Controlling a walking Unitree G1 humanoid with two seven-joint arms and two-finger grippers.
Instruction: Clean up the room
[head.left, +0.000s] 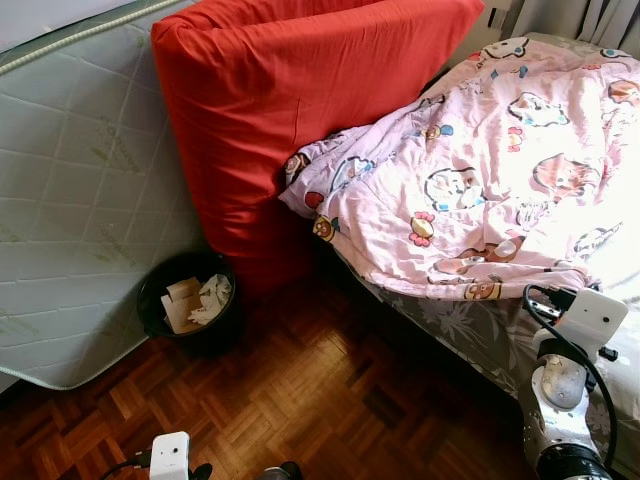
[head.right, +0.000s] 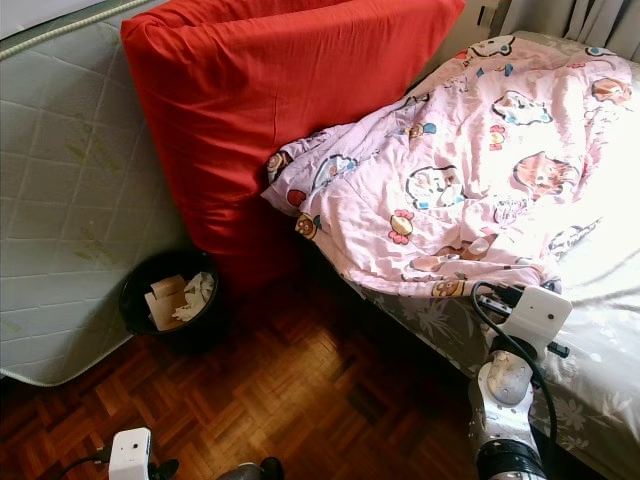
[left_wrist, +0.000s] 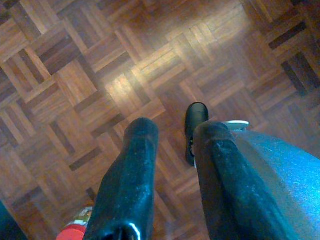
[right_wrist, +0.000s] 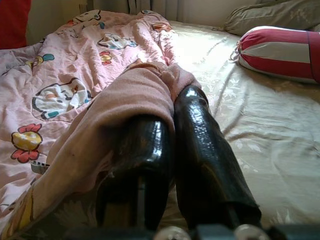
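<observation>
At the bed's near edge the right hand pinches a fold of the pink quilt, seemingly to straighten it, while the left hand, fingers spread, idles above the floor.

A pink cartoon-print blanket lies rumpled across the bed, its near edge hanging off the side toward seven o'clock. One fold is pinched in the right pincer.
</observation>
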